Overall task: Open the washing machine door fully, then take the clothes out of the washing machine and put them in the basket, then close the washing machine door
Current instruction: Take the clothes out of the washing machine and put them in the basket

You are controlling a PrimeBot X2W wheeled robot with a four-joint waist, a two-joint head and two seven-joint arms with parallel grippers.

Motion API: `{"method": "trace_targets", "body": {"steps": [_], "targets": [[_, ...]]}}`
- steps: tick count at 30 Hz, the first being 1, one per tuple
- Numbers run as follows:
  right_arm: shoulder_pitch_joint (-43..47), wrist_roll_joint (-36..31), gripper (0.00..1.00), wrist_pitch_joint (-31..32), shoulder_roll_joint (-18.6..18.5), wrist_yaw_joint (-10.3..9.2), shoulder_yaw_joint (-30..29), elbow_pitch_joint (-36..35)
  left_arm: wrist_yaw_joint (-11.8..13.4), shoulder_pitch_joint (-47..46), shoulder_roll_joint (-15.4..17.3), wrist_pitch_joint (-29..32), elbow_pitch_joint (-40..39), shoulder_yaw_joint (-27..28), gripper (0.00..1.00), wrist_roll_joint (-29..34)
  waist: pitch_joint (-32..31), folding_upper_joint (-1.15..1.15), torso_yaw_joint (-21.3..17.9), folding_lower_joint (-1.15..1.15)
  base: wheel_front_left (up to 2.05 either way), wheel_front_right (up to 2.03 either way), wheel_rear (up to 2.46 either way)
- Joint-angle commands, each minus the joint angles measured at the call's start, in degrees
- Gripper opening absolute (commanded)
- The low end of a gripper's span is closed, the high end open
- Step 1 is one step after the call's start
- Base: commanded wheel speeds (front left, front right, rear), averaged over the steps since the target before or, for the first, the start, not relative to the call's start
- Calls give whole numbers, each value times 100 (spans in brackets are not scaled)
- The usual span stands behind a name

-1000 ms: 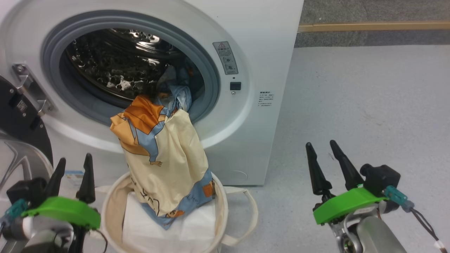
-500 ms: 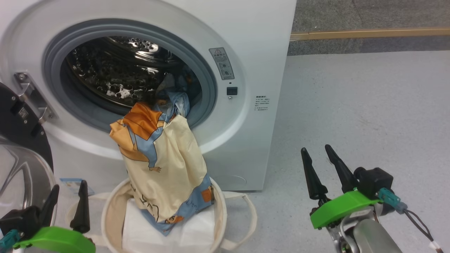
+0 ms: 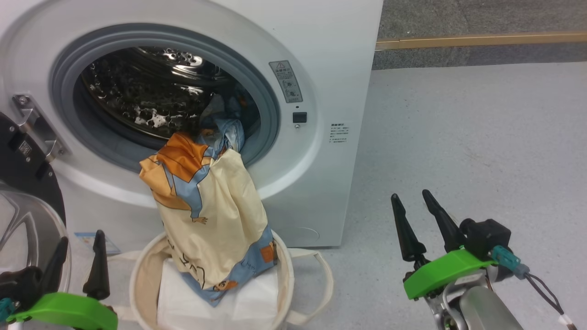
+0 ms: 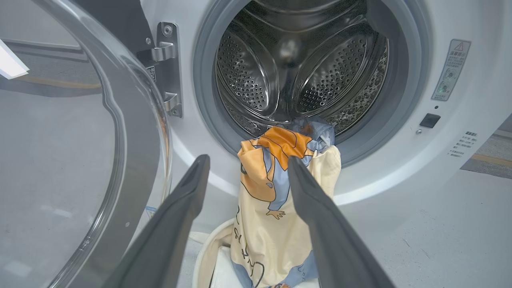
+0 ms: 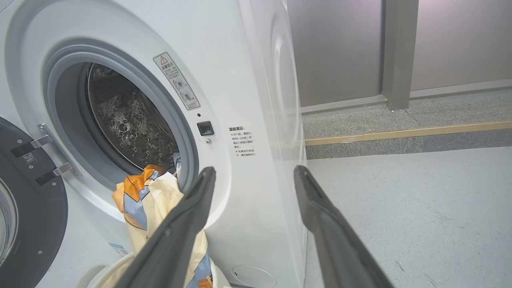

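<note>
At the lower left of the head view, the left gripper (image 3: 80,235) sits with its two dark fingers spread wide apart and nothing between them, just left of the basket (image 3: 142,270) and in front of the washing machine door (image 3: 27,183). Door position: swung fully open to the left on its hinge (image 3: 34,121), glass bowl facing outward. The right gripper (image 3: 409,194) is likewise wide open and empty, positioned over the grey floor (image 3: 458,137), well apart from the right front corner of the washing machine (image 3: 348,55). The cream and orange garment (image 3: 215,215) hangs out of the drum (image 3: 146,101), draped over the lower lip of the grey rubber ring (image 3: 270,119); its lower end reaches into the basket and rests on the folded white sheet (image 3: 247,302) inside. The blue garment (image 3: 229,130) lies inside the drum mouth, at the lower right, directly behind the top of the hanging garment. The basket stands on the floor, directly below the drum opening and against the machine front.
</note>
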Motion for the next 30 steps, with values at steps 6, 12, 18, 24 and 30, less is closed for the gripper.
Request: {"method": "trace_targets", "body": {"steps": [6,12,18,24,30], "targets": [[-169,-1,100,-29,29,35,136,-169,-19,-286,242,-9,-171,197,100,-21,8,0,4,0,0,0,0],[-172,6,100,-29,29,35,149,-173,-21,-324,245,-3,-151,139,100,5,21,0,-4,0,0,0,0],[-185,9,100,-29,29,35,146,-178,-21,-351,236,1,-135,110,100,-7,46,0,-11,0,0,0,0],[-180,8,100,-29,29,35,141,-174,-28,-403,230,11,-126,86,100,-19,58,0,3,0,0,0,0],[-205,14,100,-29,29,35,147,-194,-87,-581,208,83,-23,-49,100,23,109,0,-12,0,0,0,0]]}}
